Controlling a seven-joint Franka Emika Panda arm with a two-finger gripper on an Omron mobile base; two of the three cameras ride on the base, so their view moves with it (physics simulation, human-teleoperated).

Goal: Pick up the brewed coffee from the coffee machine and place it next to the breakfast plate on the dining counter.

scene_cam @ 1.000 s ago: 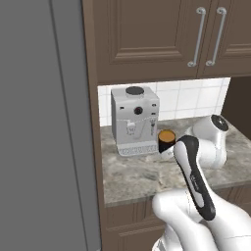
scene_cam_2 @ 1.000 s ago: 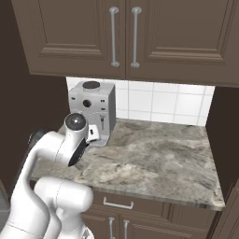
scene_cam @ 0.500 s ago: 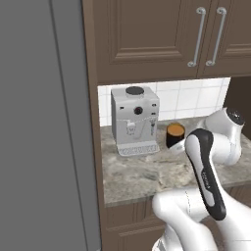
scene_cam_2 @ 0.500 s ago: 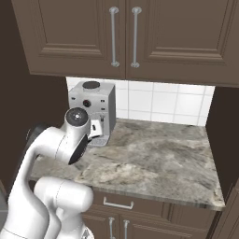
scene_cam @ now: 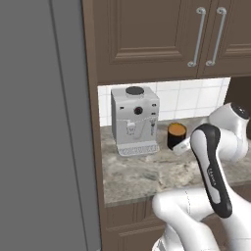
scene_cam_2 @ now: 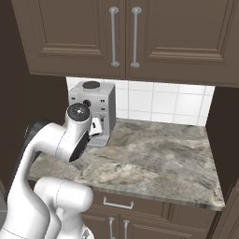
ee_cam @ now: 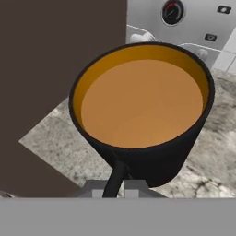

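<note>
I count one coffee machine, standing near the centre in the left base view. One black mug of brewed coffee shows just right of it in that frame. One marble countertop spans the middle of the right base view. In the upper half of that same frame I count two cabinet doors, and two vertical bar handles, side by side near the top centre. One tall grey panel takes the left side of the left base view. One drawer pull sits at lower centre of the right base view.
</note>
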